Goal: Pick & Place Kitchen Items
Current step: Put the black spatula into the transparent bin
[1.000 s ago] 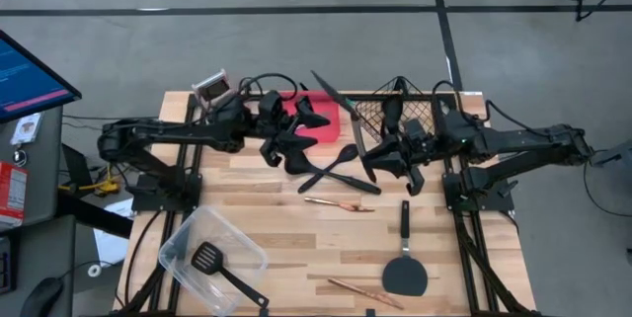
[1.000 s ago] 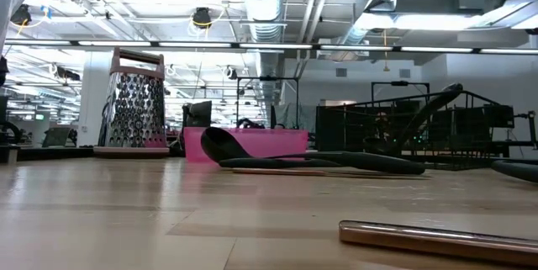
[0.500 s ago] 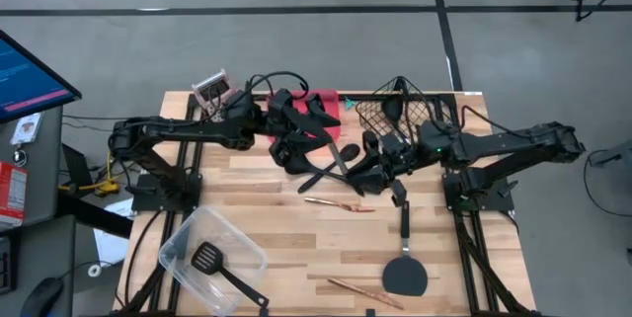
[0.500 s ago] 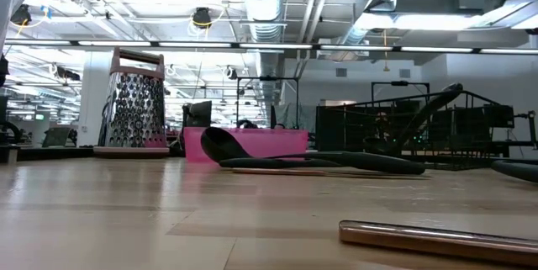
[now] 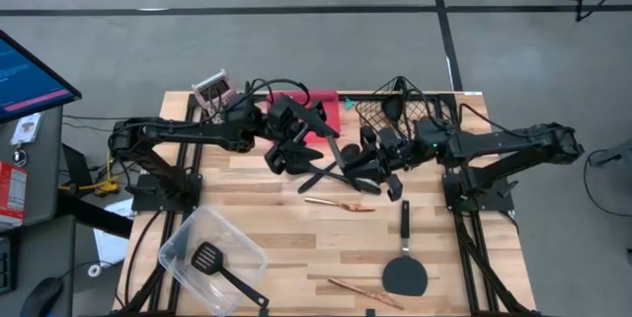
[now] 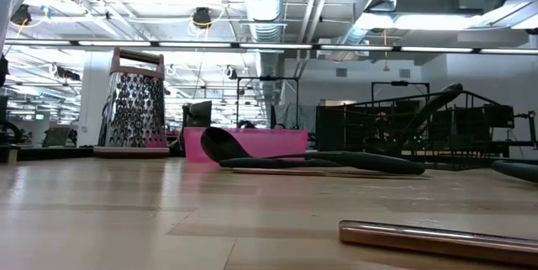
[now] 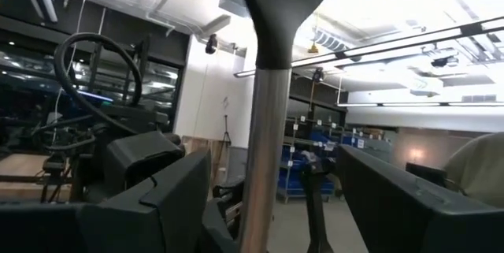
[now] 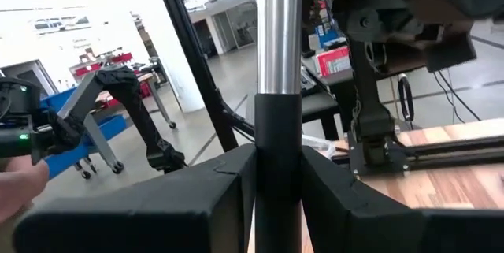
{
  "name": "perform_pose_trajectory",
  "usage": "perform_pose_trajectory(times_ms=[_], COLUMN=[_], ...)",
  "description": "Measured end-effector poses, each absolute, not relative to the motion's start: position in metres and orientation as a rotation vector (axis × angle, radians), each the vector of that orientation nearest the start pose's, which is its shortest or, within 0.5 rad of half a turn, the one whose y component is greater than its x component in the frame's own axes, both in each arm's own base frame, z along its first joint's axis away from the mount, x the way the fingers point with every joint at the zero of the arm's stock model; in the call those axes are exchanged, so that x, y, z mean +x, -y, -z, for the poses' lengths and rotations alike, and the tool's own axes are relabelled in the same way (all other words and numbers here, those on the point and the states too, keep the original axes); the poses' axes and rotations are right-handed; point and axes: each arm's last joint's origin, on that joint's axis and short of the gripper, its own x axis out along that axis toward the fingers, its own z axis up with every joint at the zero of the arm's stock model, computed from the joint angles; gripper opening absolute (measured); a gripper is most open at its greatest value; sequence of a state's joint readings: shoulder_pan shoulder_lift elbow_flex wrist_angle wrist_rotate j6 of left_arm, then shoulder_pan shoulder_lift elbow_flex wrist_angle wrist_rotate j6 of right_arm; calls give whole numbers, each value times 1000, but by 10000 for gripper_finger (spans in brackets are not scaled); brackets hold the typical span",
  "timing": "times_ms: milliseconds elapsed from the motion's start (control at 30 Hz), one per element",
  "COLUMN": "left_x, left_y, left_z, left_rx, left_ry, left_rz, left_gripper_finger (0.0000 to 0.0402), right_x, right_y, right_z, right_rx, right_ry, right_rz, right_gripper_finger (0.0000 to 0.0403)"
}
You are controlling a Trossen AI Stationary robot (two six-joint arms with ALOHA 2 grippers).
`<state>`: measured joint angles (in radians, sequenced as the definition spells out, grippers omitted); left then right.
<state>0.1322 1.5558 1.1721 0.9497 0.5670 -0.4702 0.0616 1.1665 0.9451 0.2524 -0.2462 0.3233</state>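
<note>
Where the high view looks down on the table [image 5: 257, 228], a clear tub [image 5: 211, 253] at its near left corner holds one black turner [image 5: 207, 257], a wire basket [image 5: 405, 110] at the far right holds a black utensil, and both grippers meet mid-table over crossed black utensils beside a pink tray [image 5: 318, 119]. Low down, a grater [image 6: 136, 102] stands upright and a copper handle [image 6: 437, 238] lies crosswise. By the wrist views, the left gripper [image 7: 264, 206] stands open around a steel-and-black utensil [image 7: 266, 119] and the right gripper clamps it along its camera's upright axis.
</note>
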Motion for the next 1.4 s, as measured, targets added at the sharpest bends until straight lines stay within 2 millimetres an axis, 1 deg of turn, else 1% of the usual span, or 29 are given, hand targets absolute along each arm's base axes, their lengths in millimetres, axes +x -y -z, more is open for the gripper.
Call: perform_pose_trajectory(times_ms=[300, 467, 600, 733, 867, 1067, 1167, 1233, 1333, 1400], left_x=[342, 343, 343, 343, 343, 343, 343, 343, 344, 344], left_y=[-34, -34, -34, -34, -33, -33, -33, -33, -33, -33], left_z=[-381, -380, -380, -380, -379, -378, -378, -378, -377, -377], left_rx=[-255, -257, -238, -235, -231, -230, -233, -234, -241, -242], left_ry=[427, 421, 424, 418, 405, 391, 390, 390, 381, 381], left_rz=[515, 514, 509, 520, 540, 546, 545, 545, 545, 545], left_gripper_finger=[260, 247, 215, 170, 117, 28, 26, 26, 28, 28], right_x=[276, 274, 274, 275, 279, 279, 279, 279, 279, 276], right_y=[-24, -24, -24, -24, -24, -24, -22, -21, -22, -22], right_z=[-340, -346, -345, -343, -340, -340, -340, -340, -340, -344], right_rx=[332, 327, 330, 339, 351, 361, 406, 424, 426, 425], right_ry=[-81, -31, -40, -51, -69, -69, -74, -79, -72, -59], right_rz=[-300, -308, -306, -312, -317, -317, -311, -308, -311, -314], right_gripper_finger=[77, 82, 86, 86, 86, 87, 90, 100, 129, 156])
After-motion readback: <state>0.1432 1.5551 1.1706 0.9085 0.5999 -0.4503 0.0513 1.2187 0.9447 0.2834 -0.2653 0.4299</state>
